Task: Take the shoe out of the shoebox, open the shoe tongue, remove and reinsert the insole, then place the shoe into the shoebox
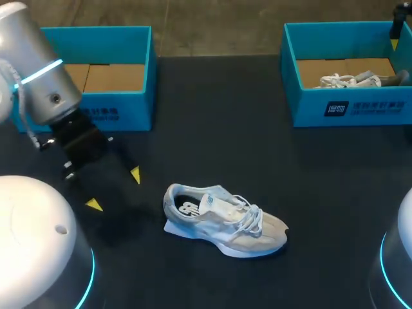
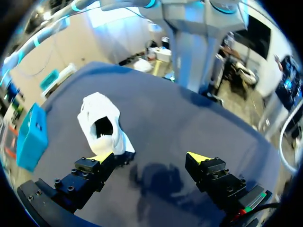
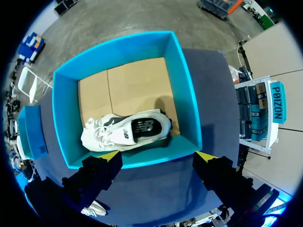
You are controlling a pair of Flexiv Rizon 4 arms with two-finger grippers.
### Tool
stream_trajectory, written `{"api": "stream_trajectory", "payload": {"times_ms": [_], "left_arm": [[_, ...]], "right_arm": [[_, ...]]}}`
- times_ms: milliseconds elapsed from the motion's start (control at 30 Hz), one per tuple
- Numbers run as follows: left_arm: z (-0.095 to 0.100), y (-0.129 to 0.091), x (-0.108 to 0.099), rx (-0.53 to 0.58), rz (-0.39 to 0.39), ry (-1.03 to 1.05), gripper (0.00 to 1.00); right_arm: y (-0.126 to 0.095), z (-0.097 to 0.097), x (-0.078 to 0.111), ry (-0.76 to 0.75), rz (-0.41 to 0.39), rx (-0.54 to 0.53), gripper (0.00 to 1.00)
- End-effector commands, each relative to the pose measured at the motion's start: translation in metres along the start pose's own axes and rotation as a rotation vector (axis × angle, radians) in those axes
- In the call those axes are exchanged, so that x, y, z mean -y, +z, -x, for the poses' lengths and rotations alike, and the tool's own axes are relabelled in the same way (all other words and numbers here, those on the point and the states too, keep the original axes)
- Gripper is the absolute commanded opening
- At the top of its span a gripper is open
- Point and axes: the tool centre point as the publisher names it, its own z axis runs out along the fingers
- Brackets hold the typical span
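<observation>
- A pale grey and white shoe point(image 1: 225, 222) is seen lying on its sole near the middle of the black bench point(image 1: 212, 122). It is outside both boxes, with its toe turned toward the right arm's side.
- The left end effector point(image 1: 114, 190) is held wide open near the heel, with nothing between its yellow-tipped fingers. In its wrist view the heel opening is seen just ahead of one finger, not centred in the gap.
- The right end effector point(image 3: 157, 156) is held wide open and empty above the near wall of the right shoebox point(image 3: 189, 109), well apart from the shoe on the bench.
- The step in hand is judged to be the opening of the tongue, since the shoe is already out of its box.
- For this to be done well, the heel is best steadied by one end effector while the tongue's top edge is pinched and drawn up toward the toe.
- The laces should be avoided, as a snag could drag the light shoe across the bench.
- The insole can be made out inside the dark opening.
- Two shoes are counted: the one on the bench, and a second shoe point(image 3: 125, 130) lying on its sole inside the right shoebox.
- Two teal shoeboxes are counted; in the left shoebox point(image 1: 96, 38) only the brown cardboard floor is seen.
- Two end effectors are counted.
</observation>
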Motion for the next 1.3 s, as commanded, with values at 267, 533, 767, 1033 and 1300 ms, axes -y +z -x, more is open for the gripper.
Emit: {"api": "stream_trajectory", "payload": {"times_ms": [267,533,767,1033,1300], "left_arm": [[0.003,0.003,-0.023,0.225,-0.225,-0.352,1.00],[0.003,0.003,-0.023,0.225,-0.225,-0.352,1.00],[0.004,0.023,-0.014,0.292,-0.285,-0.343,1.00],[0.005,0.033,-0.029,0.314,-0.475,-0.367,1.00],[0.008,0.040,-0.045,0.270,-0.542,-0.371,1.00]], "right_arm": [[0.000,0.000,0.001,0.001,0.001,0.001,1.00],[0.000,0.000,0.001,0.001,0.001,0.001,1.00],[0.000,0.000,0.001,0.001,0.001,0.001,1.00],[0.000,0.000,0.001,0.001,0.001,0.001,1.00],[0.000,0.000,0.001,0.001,0.001,0.001,1.00]]}}
